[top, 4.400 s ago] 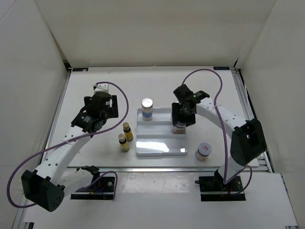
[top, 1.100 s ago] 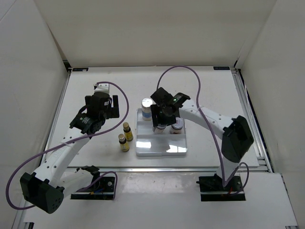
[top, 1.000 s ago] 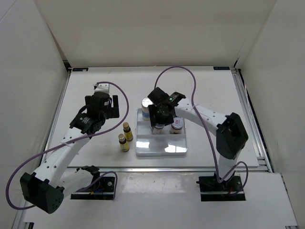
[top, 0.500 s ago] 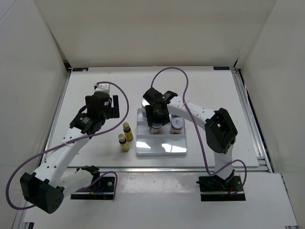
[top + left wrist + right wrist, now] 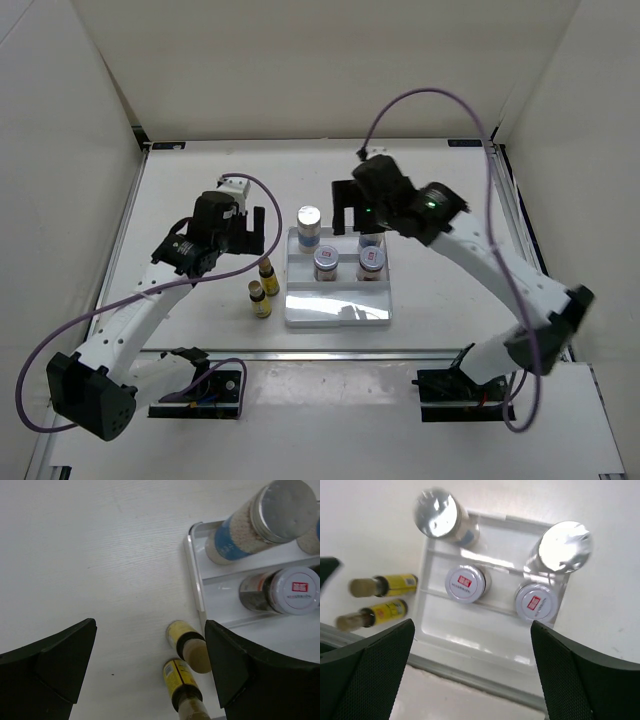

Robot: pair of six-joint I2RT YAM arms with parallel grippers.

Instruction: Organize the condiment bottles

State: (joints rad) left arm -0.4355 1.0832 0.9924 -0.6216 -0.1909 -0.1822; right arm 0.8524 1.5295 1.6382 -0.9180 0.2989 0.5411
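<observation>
The right end effector [image 5: 472, 627] is held with its fingers spread wide apart and nothing is gripped between them. It is raised over the far part of the tray [image 5: 470, 647], and no bottle is touched by it. In the top view the right tall bottle [image 5: 562, 545] is partly hidden behind it.

From the right wrist camera the tray is seen to be divided into three rows. In the far row the left tall bottle [image 5: 440, 515] is stood in the left corner and the right tall bottle at the right end, both upright with silver caps upward. In the middle row the left jar [image 5: 465, 582] and the right jar [image 5: 536, 602] are set apart from each other, each just in front of a tall bottle. A red mark is shown on each lid.

The left end effector [image 5: 150, 630] is likewise spread open and empty. It is held over the counter [image 5: 100, 555] to the left of the tray, and the two yellow bottles are seen between its fingers. The far yellow bottle [image 5: 190, 647] and the near yellow bottle [image 5: 182, 690] are stood upright on the counter outside the tray, just beside its left rim, one close behind the other. Whether they touch each other cannot be told.
</observation>
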